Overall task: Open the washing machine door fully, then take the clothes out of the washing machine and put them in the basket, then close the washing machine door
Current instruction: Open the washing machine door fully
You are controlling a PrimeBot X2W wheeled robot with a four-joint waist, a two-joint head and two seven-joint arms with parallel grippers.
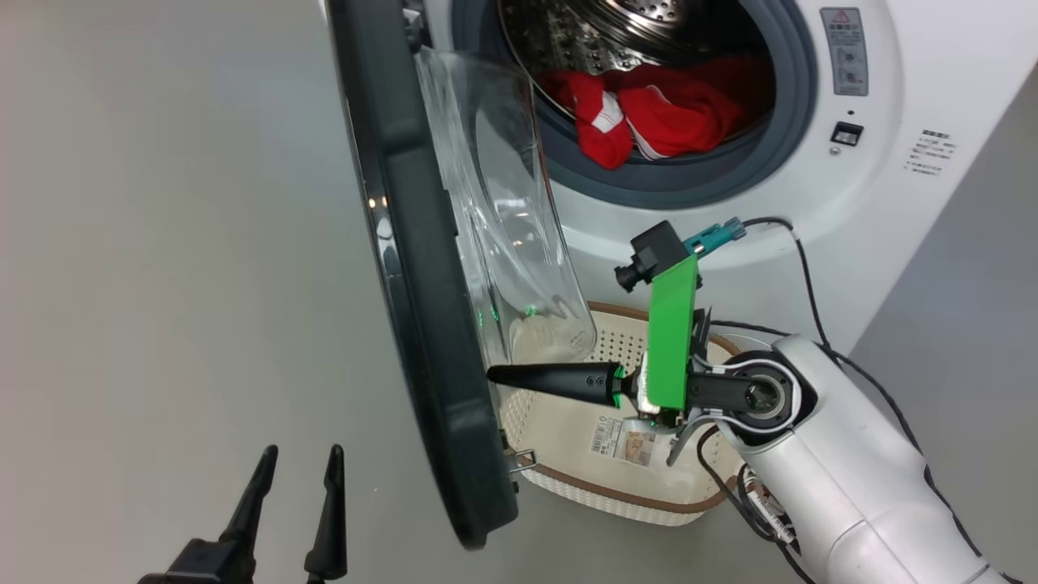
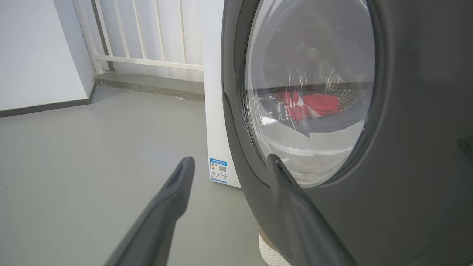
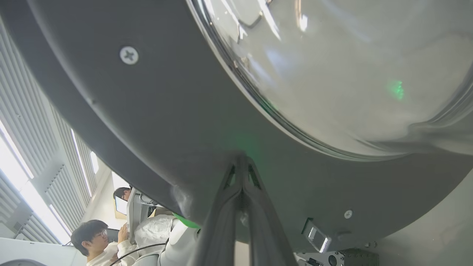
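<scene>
The washing machine door (image 1: 422,284) stands swung out, its black rim edge-on and its glass bulge (image 1: 511,227) facing the washing machine (image 1: 892,203). Red clothes (image 1: 665,113) lie at the drum's front lip and appear through the glass (image 2: 310,105) in the left wrist view. The basket (image 1: 600,499) sits on the floor below the opening, behind the door. My right gripper (image 1: 492,374) is shut, empty, and its tip (image 3: 241,159) presses against the door's inner rim (image 3: 147,111). My left gripper (image 1: 300,454) is open at the door's outer side (image 2: 230,160), holding nothing.
Black cables (image 1: 803,268) trail from my right arm across the machine's front. A white railing (image 2: 147,37) and wall lie beyond grey floor (image 2: 74,166) left of the machine. Two people (image 3: 92,236) sit behind the door in the right wrist view. The door latch (image 3: 316,236) juts from the rim.
</scene>
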